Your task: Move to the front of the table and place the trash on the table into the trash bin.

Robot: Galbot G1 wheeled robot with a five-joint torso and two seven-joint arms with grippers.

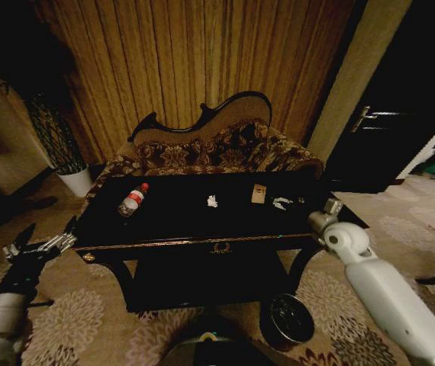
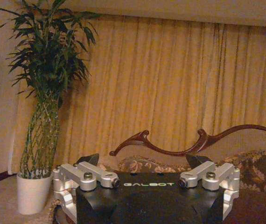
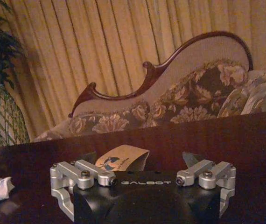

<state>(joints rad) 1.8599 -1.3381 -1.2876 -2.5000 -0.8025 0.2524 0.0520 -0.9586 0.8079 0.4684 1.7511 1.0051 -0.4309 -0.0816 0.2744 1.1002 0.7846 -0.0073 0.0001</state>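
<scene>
The right gripper [image 3: 142, 161], jaws spread, was held low over the glossy black gold-trimmed worktop [image 1: 172, 221], just near the small tan packet [image 3: 118, 160]; a straight, level advance was judged best. The left gripper [image 1: 46, 232], jaws spread, was held idle at the left.

The black glossy table [image 1: 225, 221] with its gold-trimmed front edge is standing on the patterned carpet [image 1: 88, 320] and bearing three pieces of trash. A clear bottle [image 1: 132, 200] with a red cap is lying on its side toward the left, a white paper wad [image 1: 212, 201] is sitting near the middle, and a tan packet [image 1: 259, 194] is resting just beside the right gripper's silvery fingers on the right.
</scene>
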